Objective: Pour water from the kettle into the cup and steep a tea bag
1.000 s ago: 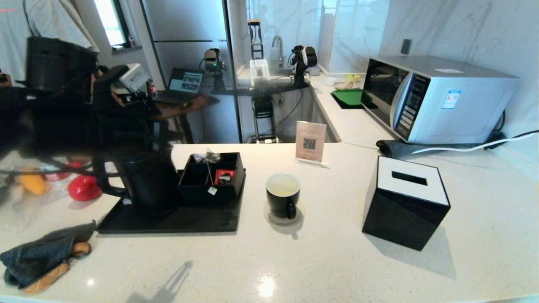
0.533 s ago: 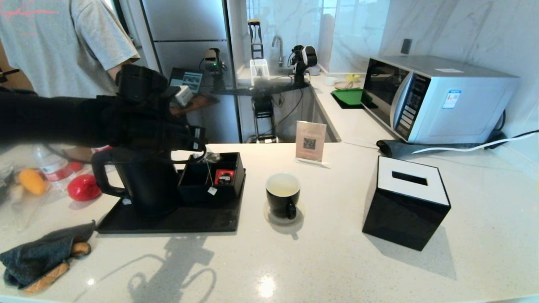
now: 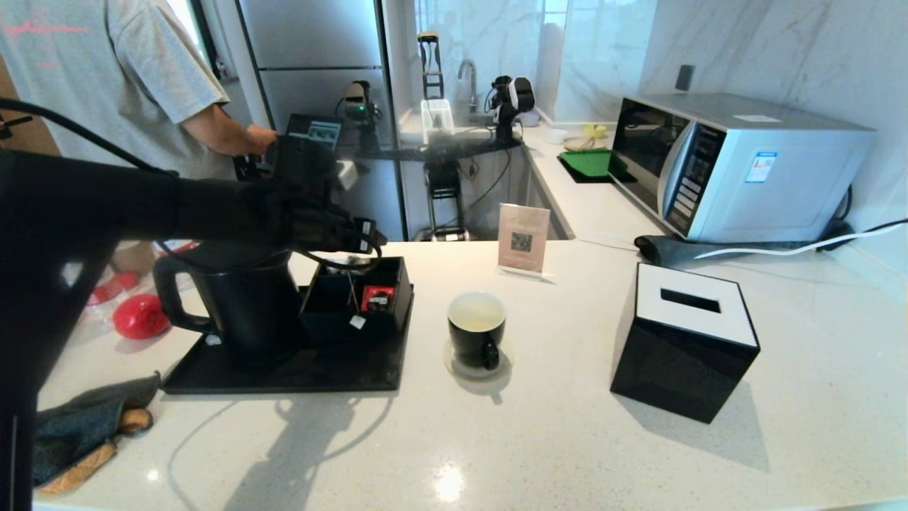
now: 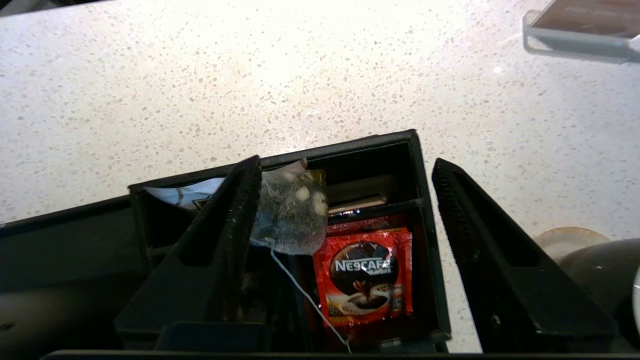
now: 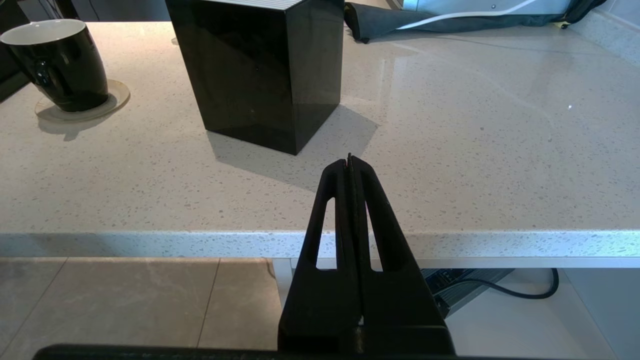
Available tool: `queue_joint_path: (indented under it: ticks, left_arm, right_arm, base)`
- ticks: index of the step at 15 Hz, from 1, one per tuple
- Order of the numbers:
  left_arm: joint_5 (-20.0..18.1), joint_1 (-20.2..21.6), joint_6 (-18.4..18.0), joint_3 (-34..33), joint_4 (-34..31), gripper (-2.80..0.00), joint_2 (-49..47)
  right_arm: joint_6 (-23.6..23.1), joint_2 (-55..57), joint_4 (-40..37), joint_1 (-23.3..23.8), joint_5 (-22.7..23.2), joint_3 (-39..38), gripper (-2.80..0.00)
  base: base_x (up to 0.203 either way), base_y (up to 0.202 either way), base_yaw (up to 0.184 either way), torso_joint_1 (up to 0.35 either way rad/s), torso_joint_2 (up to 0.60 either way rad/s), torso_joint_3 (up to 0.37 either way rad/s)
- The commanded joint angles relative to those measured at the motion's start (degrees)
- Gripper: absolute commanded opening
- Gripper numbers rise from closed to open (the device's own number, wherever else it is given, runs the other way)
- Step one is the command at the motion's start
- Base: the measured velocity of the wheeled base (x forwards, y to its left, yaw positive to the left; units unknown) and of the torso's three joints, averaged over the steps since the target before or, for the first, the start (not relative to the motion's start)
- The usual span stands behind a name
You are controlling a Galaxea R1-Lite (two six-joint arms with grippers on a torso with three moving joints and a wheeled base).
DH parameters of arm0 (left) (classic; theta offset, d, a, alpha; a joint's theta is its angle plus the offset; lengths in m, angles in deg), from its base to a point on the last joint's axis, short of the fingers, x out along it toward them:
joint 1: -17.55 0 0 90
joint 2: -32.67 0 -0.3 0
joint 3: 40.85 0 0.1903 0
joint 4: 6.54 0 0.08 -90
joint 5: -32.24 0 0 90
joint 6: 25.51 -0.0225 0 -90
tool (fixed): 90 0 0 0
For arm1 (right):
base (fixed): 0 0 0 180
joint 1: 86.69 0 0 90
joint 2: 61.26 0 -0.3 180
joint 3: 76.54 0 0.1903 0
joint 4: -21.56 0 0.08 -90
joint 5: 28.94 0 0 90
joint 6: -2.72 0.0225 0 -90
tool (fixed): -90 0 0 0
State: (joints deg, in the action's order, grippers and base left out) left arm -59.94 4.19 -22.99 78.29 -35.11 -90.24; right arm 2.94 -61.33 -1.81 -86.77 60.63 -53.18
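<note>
The black kettle stands on a black tray. Beside it, a black organiser box holds the tea bag, whose string hangs over the box front to its tag. My left gripper hovers open above the box. The pouch lies in the box below its fingers. The black cup sits on a coaster to the right with pale water inside. My right gripper is shut and empty, off the counter's front edge.
A red Nescafe packet lies in the box next to the tea bag. A black tissue box stands right of the cup, with a microwave behind it. A small sign stands behind the cup. A dark cloth lies front left. A person stands beyond the counter.
My left arm has swung right, from over the kettle to above the organiser box and the tea bag. The cup and kettle have not moved.
</note>
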Motion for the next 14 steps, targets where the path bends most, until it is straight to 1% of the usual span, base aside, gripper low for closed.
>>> queue_joint_path:
  ticks: [1,3,6,10,14]
  left_arm:
    - [0.0,0.4,-0.2,1.3,-0.1,0.0,-3.0]
    - [0.1,1.0,-2.0,1.4,0.0,0.0,-3.5]
    - [0.2,1.4,-3.7,1.4,0.0,0.0,-3.8]
    - [0.2,1.8,-3.8,3.4,-0.1,0.0,-4.8]
    - [0.2,1.8,-3.8,3.9,0.0,0.0,-5.9]
  right_arm:
    - [0.0,0.1,0.0,0.0,0.0,0.0,-2.8]
    - [0.0,0.1,0.0,0.0,0.0,0.0,-2.8]
    - [0.0,0.1,0.0,0.0,0.0,0.0,-2.8]
    - [0.0,0.1,0.0,0.0,0.0,0.0,-2.8]
    - [0.0,0.1,0.0,0.0,0.0,0.0,-2.8]
  base:
    - [0.0,0.0,0.0,0.0,0.0,0.0]
    - [0.0,0.0,0.0,0.0,0.0,0.0]
    - [0.0,0.0,0.0,0.0,0.0,0.0]
    - [0.0,0.0,0.0,0.0,0.0,0.0]
    - [0.0,0.0,0.0,0.0,0.0,0.0]
